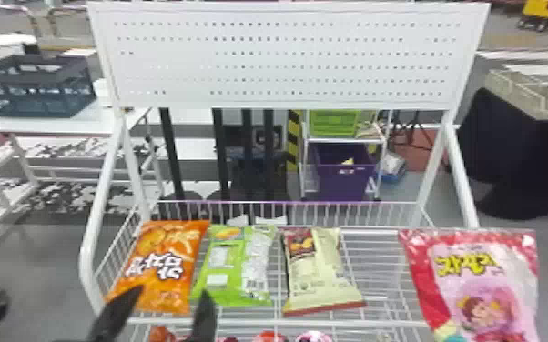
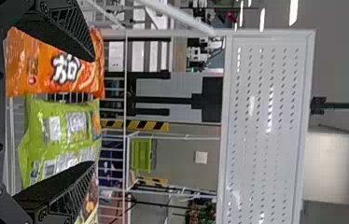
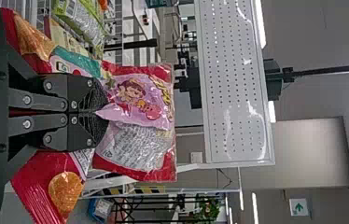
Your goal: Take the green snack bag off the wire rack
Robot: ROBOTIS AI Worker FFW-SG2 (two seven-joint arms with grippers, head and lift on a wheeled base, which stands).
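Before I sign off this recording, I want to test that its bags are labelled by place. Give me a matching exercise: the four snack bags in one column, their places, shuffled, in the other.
1. Green bag
2. Pink-and-red bag
3. Orange bag
4. Cream bag

A. Leftmost on the wire rack
B. Rightmost of the three lying on the rack
C. Pinched in the right gripper
D. Between two other bags on the rack

Pairs: 1-D, 2-C, 3-A, 4-B
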